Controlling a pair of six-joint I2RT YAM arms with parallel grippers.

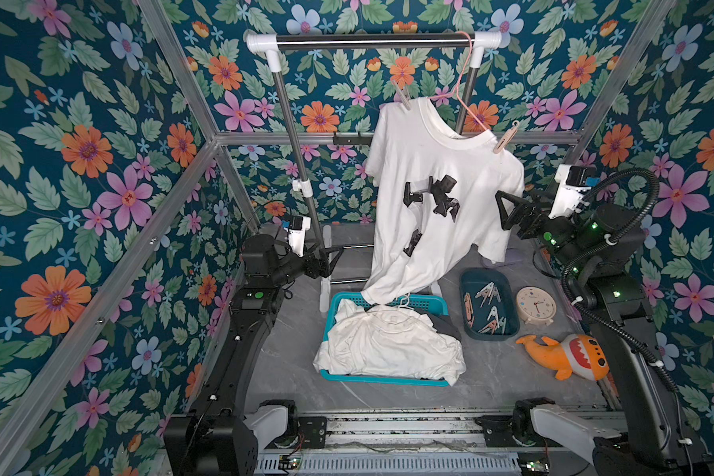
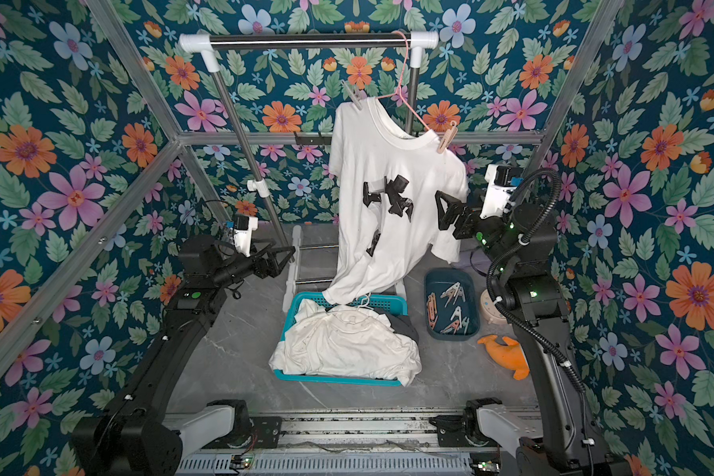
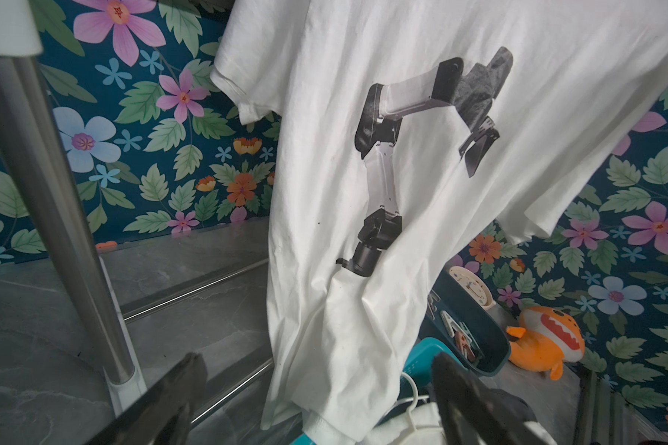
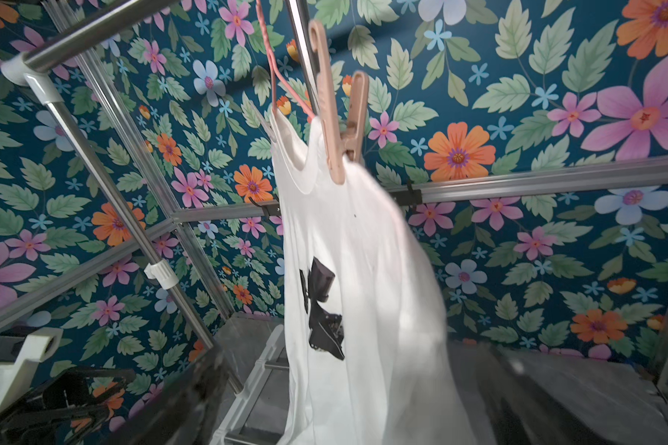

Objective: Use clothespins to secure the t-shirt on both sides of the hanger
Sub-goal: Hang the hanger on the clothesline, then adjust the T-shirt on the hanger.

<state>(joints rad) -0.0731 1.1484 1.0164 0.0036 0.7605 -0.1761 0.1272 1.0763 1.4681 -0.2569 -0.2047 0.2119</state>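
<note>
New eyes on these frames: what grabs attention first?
The loud floral wallpaper on every wall, then the white t-shirt with a printed robot arm, hanging centre-back on a pink hanger. A salmon clothespin and a grey clothespin grip its two shoulders. An orange plush shark lies on the table by the right arm.

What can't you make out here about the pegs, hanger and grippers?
- Hanger: arm ends hidden under the t-shirt in both top views.
- Grey clothespin: too small in top views to see its bite.
- Right gripper: fingers blurred in the right wrist view.
- Clock: mostly behind the right arm in a top view.
</note>
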